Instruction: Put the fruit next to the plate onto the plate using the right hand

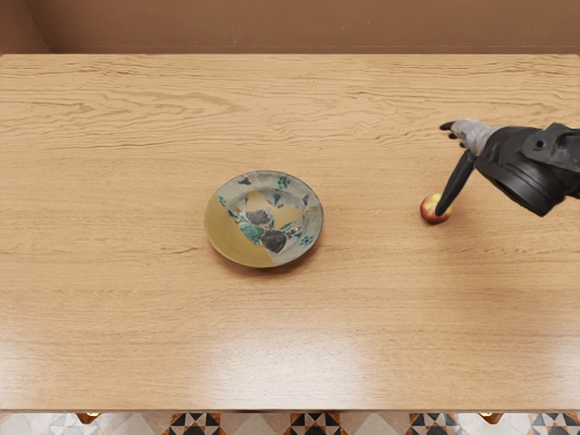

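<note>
A small red and yellow fruit [430,209] lies on the wooden table, well to the right of the plate. The round plate [223,235], yellow and grey with a leaf pattern, sits near the table's middle and holds nothing. My right hand [456,163] comes in from the right edge and hovers just above and right of the fruit. Its fingers are spread, and one long dark finger [453,190] reaches down to the fruit's right side. Nothing is grasped. The left arm does not show.
The table's far edge [290,56] runs along the top and its near edge along the bottom. Bare wood lies between the fruit and the plate.
</note>
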`<state>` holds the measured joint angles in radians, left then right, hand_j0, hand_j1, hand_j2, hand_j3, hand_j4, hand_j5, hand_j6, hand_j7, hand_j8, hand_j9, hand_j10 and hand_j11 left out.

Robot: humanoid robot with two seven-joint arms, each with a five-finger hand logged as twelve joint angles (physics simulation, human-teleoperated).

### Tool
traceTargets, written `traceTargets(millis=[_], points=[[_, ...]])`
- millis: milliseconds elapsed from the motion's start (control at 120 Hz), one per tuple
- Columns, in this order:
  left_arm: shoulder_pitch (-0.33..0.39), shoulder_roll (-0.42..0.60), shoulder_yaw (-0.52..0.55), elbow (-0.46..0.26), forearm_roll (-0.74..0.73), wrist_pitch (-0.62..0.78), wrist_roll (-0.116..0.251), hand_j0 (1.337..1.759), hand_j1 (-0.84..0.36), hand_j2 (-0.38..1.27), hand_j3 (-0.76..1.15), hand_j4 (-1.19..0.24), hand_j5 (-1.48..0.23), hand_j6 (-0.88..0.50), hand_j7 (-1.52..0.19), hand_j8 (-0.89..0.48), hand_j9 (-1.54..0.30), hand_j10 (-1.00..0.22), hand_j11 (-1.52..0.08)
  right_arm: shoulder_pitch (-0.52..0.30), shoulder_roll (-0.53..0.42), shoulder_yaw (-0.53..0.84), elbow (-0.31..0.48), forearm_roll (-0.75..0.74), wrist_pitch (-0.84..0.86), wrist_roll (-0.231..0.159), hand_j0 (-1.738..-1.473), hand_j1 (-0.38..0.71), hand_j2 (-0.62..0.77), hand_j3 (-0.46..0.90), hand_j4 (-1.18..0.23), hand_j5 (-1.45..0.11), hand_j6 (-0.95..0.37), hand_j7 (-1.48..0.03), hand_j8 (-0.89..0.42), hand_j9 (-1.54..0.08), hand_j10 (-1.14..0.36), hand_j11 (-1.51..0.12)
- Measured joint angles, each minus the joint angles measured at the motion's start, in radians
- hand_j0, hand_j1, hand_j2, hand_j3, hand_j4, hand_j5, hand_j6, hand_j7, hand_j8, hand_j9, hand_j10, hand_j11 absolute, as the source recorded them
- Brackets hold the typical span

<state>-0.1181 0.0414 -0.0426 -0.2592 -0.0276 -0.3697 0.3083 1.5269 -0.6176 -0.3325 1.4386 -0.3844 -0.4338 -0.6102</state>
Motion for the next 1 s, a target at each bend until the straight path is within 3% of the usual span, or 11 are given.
traceTargets(millis=[175,383,650,808,1000], points=[[0.0,0.0,0.0,0.0,0.0,0.0,0.0,1.658,0.35,0.0,0.0,0.0,0.0,0.0,0.0,0.0,0.0,0.0,0.0,0.004,0.066,-0.062,0.026,0.0,-0.129,-0.001,-1.658,-0.31,-0.01,0.0,-0.03,-0.04,-0.03,-0.04,-0.03,-0.04,-0.03,-0.04],[0.0,0.0,0.0,0.0,0.0,0.0,0.0,1.658,0.35,0.0,0.0,0.0,0.0,0.0,0.0,0.0,0.0,0.0,0.0,0.013,0.1,-0.129,0.062,0.008,-0.171,-0.001,-1.658,-0.31,-0.01,0.0,-0.04,-0.04,-0.04,-0.04,-0.04,-0.04,-0.04,-0.04],[0.0,0.0,0.0,0.0,0.0,0.0,0.0,1.658,0.35,0.0,0.0,0.0,0.0,0.0,0.0,0.0,0.0,0.0,0.0,0.074,0.136,-0.2,0.063,0.013,-0.177,-0.001,-1.658,-0.2,-0.02,0.0,-0.12,-0.16,-0.12,-0.16,-0.12,-0.16,-0.12,-0.16],[-0.004,0.004,0.0,0.0,0.0,0.0,0.0,1.658,0.35,0.0,0.0,0.0,0.0,0.0,0.0,0.0,0.0,0.0,0.0,0.109,0.167,-0.265,0.031,0.023,-0.177,-0.001,-1.658,-0.1,-0.04,0.0,-0.21,-0.27,-0.21,-0.27,-0.21,-0.27,-0.21,-0.27],[-0.005,0.002,0.001,0.0,0.0,0.0,0.0,1.658,0.35,0.0,0.0,0.0,0.0,0.0,0.0,0.0,0.0,0.0,0.0,0.124,0.276,-0.385,-0.036,0.086,-0.177,-0.001,-1.658,-0.04,-0.05,0.0,-0.26,-0.34,-0.26,-0.34,-0.26,-0.34,-0.26,-0.34]])
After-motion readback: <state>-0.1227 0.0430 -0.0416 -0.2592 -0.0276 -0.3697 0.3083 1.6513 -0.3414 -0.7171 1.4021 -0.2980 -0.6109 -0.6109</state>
